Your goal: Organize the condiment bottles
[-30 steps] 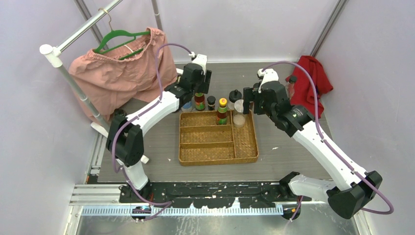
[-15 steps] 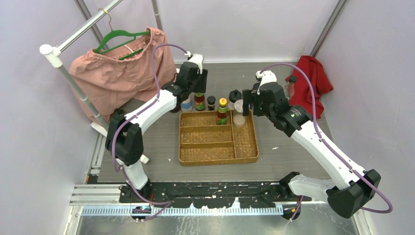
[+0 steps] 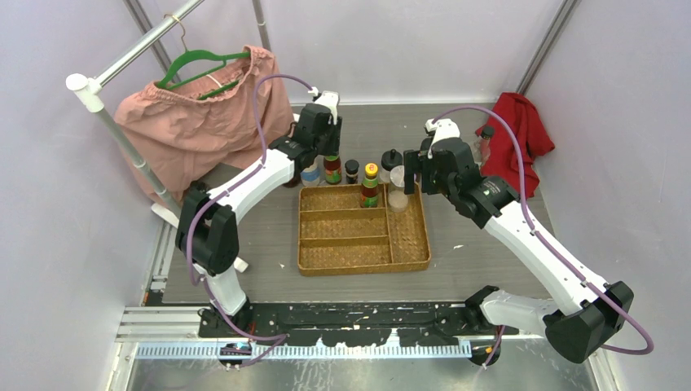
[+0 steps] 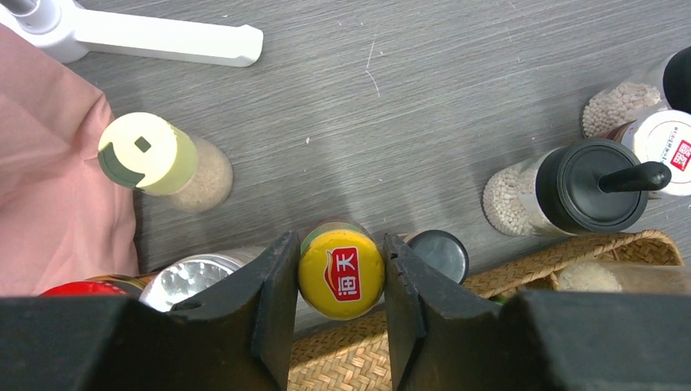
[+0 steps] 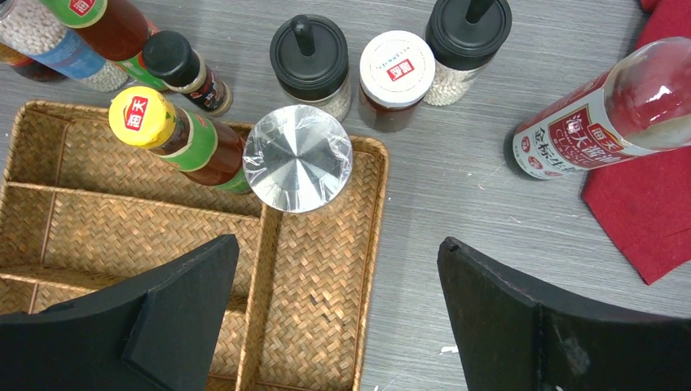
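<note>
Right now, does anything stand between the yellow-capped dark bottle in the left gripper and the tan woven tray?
Nothing visible does. The left gripper is shut on the yellow-capped bottle, beside the rim of the tan woven tray; only that rim must be cleared.

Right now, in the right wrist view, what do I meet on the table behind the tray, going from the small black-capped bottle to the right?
Small black-capped bottle → black-lidded jar with a knob → white-lidded jar → second black-lidded jar → red-labelled bottle.
</note>
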